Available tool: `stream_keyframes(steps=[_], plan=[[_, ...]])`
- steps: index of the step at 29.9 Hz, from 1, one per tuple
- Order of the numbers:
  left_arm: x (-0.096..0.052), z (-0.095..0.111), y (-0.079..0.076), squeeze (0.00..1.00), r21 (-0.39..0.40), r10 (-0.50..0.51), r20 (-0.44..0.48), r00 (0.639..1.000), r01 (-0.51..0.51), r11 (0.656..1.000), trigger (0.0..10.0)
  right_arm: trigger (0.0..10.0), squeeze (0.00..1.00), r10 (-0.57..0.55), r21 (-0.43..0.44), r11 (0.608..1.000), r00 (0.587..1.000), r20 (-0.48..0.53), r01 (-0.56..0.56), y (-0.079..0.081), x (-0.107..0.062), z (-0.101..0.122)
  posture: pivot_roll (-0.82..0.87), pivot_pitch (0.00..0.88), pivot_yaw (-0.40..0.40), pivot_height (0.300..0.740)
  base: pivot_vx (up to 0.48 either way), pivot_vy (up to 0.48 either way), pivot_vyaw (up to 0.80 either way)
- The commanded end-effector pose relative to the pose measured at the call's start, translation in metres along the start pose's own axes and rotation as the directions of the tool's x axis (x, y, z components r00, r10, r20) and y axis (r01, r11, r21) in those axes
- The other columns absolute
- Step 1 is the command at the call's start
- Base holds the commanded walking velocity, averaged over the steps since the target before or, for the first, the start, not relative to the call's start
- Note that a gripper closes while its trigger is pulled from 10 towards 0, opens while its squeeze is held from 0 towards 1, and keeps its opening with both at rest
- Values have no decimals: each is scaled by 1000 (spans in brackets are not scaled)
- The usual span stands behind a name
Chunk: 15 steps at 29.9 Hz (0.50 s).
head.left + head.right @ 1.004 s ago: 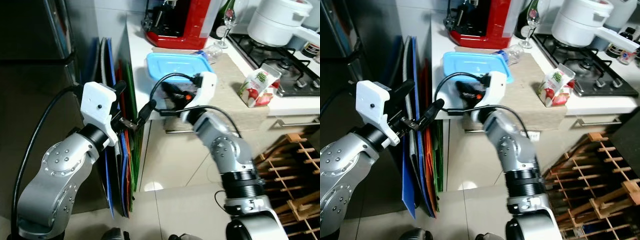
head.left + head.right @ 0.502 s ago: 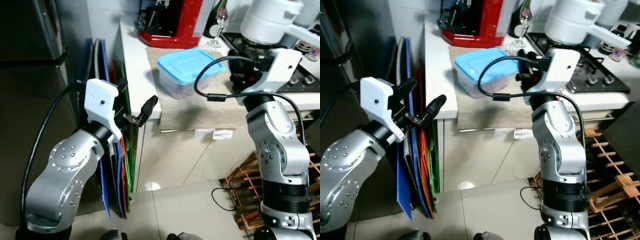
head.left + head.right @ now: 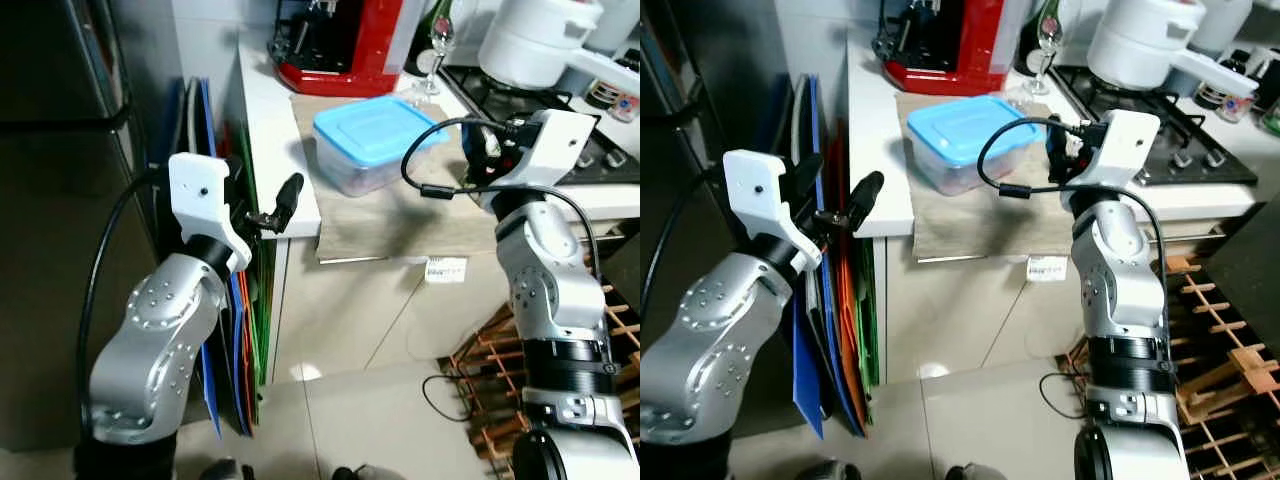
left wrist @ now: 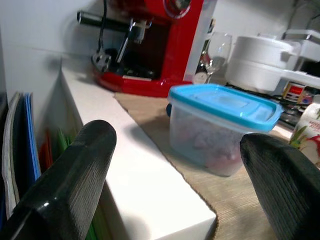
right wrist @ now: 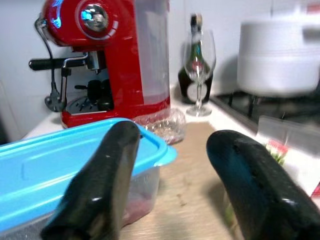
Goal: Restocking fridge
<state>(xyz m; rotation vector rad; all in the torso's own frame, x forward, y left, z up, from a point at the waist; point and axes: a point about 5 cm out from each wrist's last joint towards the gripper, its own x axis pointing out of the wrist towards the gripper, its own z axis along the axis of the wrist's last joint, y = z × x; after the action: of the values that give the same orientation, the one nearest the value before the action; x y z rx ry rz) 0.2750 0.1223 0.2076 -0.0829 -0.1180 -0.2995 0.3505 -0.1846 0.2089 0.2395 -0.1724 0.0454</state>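
Pincers both gape empty. Right pincer (image 5: 170, 185) hovers beside the clear blue-lidded plastic tub (image 3: 372, 143) on the white counter (image 3: 268, 130). Left pincer (image 4: 175, 190) hangs near the counter's left edge.

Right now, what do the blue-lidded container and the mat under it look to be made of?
The container looks like plastic: a cloudy see-through tub, its contents showing dimly, under an opaque, matte light-blue lid with a moulded rim. The mat under it looks like woven fabric or a cork-like sheet, beige and matte; it bends over the counter edge, so it is flexible. Which of the two, I cannot tell.
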Motion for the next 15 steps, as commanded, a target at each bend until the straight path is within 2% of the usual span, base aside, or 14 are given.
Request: stream_keyframes(steps=[1,4,6,7,11,14,15], plan=[[3,0,-1,0,17,23,16,1000,-23,1000,10000,10000,1000,-8,57,998,1000,14,7,-1,4,6,38,9,-102,740,0,0,0],[5,4,2,0,29,63,52,997,-65,997,10000,10000,1000,15,48,999,1000,14,-16,3,6,4,44,7,-104,740,0,0,0],[6,5,3,0,35,75,61,995,-77,996,10000,10000,1000,27,33,999,999,17,-28,5,6,3,43,6,-104,740,0,-458,0],[6,5,6,0,23,98,66,993,-100,995,10000,10000,1000,39,-5,999,999,15,-39,8,7,1,40,7,-102,740,0,-439,0],[9,1,12,0,17,157,66,985,-158,987,10000,10000,1000,63,-76,995,998,18,-62,14,10,-1,37,11,-97,740,353,-316,0],[11,0,10,0,16,162,70,984,-164,986,10000,10000,1000,99,-96,991,995,31,-95,22,10,2,30,14,-97,740,432,0,0],[11,-1,10,0,19,166,67,984,-167,986,10000,10000,459,103,-105,990,994,34,-99,23,9,3,30,14,-97,740,435,0,0]])
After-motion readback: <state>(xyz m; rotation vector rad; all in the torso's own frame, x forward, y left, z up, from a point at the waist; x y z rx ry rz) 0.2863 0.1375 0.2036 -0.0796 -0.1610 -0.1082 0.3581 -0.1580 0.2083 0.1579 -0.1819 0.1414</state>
